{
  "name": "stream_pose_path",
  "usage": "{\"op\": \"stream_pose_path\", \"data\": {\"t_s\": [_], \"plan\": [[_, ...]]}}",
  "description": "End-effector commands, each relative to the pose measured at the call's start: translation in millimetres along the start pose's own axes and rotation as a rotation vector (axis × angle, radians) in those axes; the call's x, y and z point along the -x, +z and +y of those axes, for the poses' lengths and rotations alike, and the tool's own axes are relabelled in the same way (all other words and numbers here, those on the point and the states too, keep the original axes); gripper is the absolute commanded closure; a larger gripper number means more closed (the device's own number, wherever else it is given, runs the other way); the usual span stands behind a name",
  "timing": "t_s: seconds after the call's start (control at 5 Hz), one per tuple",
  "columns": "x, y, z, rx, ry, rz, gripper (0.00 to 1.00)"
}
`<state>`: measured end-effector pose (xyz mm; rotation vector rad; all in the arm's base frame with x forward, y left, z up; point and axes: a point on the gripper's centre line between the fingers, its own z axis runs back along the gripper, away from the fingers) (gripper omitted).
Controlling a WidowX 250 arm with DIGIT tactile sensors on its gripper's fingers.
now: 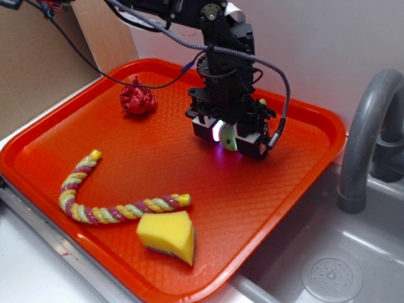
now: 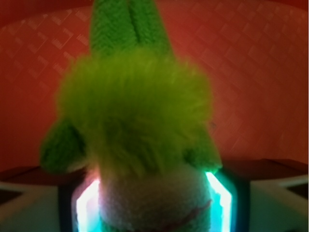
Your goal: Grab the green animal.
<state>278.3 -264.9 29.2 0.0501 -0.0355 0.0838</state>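
Note:
The green animal [image 2: 135,111] is a fuzzy lime-green plush with a pale band; it fills the wrist view, its pale part sitting between the two lit pads [image 2: 87,203]. In the exterior view only a pale green sliver of it [image 1: 228,137] shows between the black fingers. My gripper [image 1: 228,140] is over the middle right of the orange tray [image 1: 95,120], shut on the animal, with its tips close to the tray floor. Whether the animal is lifted off the tray I cannot tell.
A crumpled red ball [image 1: 137,99] lies at the tray's back left. A braided yellow-pink-green rope [image 1: 101,202] curves along the front left, with a yellow sponge wedge [image 1: 169,235] beside its end. A grey sink with a faucet [image 1: 366,132] is to the right.

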Motion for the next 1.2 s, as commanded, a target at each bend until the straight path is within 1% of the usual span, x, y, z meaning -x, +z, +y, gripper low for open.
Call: {"op": "stream_pose_path", "data": {"t_s": [0.0,0.2,0.4,0.6,0.8,1.0], "plan": [[14.5,82.3,53.1,0.282,-0.007,-0.059,1.00],[26.6,127.2,90.0,0.391,-0.052,-0.103,1.00],[42.7,162.3,124.9,0.420,-0.012,-0.175,1.00],[58.6,184.1,152.2,0.388,0.003,-0.272,1.00],[70.4,200.1,169.2,0.287,0.071,-0.322,1.00],[72.9,200.7,174.4,0.289,0.114,-0.365,1.00]]}}
